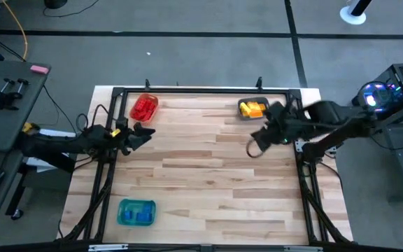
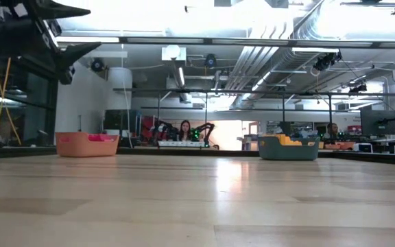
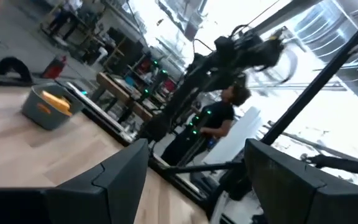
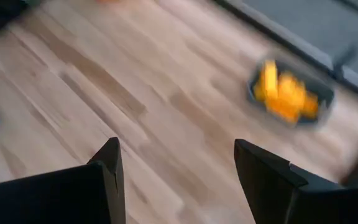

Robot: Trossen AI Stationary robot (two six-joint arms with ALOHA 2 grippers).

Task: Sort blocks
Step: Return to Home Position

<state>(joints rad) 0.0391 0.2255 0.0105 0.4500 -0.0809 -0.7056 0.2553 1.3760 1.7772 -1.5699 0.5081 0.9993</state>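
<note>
Right gripper (image 1: 256,145), spread and empty, hangs at two o'clock near the yellow blocks (image 1: 254,109); left gripper (image 1: 145,138), spread, at nine. Retreating low could clip their tray (image 1: 241,106).

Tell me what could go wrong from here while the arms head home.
1. The right claw, open, hangs beside the blue-grey tray of yellow blocks; swinging back, that arm might clip the tray and spill them.
2. The left claw, also open, sits close to the orange tray of red blocks; a wide turn could nudge it.
</note>
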